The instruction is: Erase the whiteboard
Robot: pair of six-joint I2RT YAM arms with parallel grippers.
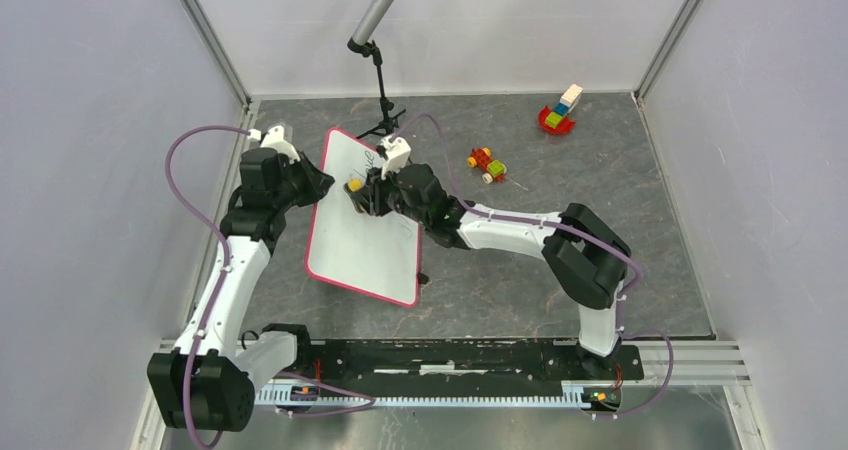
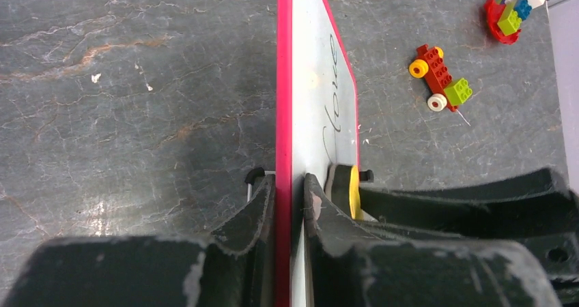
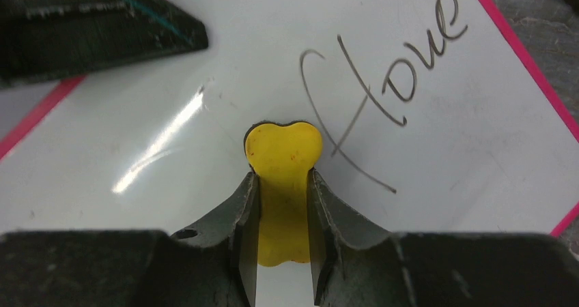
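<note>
The whiteboard [image 1: 365, 240] sits on the dark worktop [image 1: 520, 290], its long left edge clamped between the fingers of the left pincer [image 2: 290, 184]. Over the board's upper part, the right pincer [image 3: 282, 177] is clenched on a yellow eraser [image 3: 283, 143], whose rounded end meets the white face just beside the black handwriting [image 3: 396, 82]. A small toy car [image 1: 487, 164] lies on the worktop well apart from the board's right edge.

Glossy smooth whiteboard [image 3: 444, 150]; matt, veined, stone-like table [image 2: 136, 82].
</note>
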